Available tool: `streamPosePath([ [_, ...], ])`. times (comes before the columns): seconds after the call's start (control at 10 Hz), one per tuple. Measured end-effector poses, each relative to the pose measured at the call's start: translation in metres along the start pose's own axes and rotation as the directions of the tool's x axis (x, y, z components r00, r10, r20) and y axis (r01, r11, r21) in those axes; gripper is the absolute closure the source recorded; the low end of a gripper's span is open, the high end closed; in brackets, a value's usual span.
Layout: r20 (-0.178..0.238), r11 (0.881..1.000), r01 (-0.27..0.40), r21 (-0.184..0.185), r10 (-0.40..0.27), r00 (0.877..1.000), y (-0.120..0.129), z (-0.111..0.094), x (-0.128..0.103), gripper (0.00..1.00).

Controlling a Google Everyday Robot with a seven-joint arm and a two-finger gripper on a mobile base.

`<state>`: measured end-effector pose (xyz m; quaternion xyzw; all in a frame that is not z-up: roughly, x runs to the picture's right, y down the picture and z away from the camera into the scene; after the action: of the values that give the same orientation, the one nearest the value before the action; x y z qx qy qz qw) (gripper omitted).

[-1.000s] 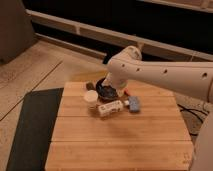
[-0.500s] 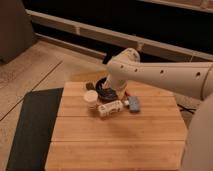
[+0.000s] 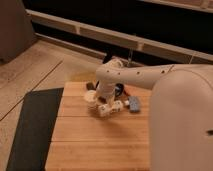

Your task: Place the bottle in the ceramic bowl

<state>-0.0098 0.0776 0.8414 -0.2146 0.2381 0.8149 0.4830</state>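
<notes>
The bottle (image 3: 111, 108), white-cream with dark marks on its label, lies on its side on the wooden table (image 3: 95, 145), just right of the cream cup (image 3: 90, 98). The ceramic bowl (image 3: 119, 91), dark and glossy, sits behind the bottle and is mostly hidden by the arm. My gripper (image 3: 103, 101) hangs from the white arm and reaches down between the cup and the bowl, right at the bottle's left end. I cannot tell whether it touches the bottle.
A small grey-blue block (image 3: 134, 104) lies right of the bottle. A dark floor mat (image 3: 32, 125) lies left of the table. My bulky white arm (image 3: 180, 110) covers the right side of the view. A dark wall with ledges runs behind.
The arm's bulk now fills more of the right side and the table sits in about the same place in view. The bottle still lies beside the cup, with the gripper over its left end.
</notes>
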Motion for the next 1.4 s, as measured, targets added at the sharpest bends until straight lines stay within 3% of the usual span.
streamPosePath([
  [0.3, 0.021, 0.999, -0.040, 0.029, 0.040, 0.999, -0.011, 0.000, -0.022, 0.35],
  [0.7, 0.091, 1.000, -0.026, 0.011, 0.025, 0.996, 0.000, -0.030, -0.037, 0.35],
  [1.1, 0.066, 0.997, -0.058, 0.046, 0.055, 0.996, -0.020, -0.020, -0.022, 0.35],
  [1.4, 0.047, 0.989, -0.108, 0.106, 0.103, 0.994, -0.046, -0.003, -0.019, 0.35],
])
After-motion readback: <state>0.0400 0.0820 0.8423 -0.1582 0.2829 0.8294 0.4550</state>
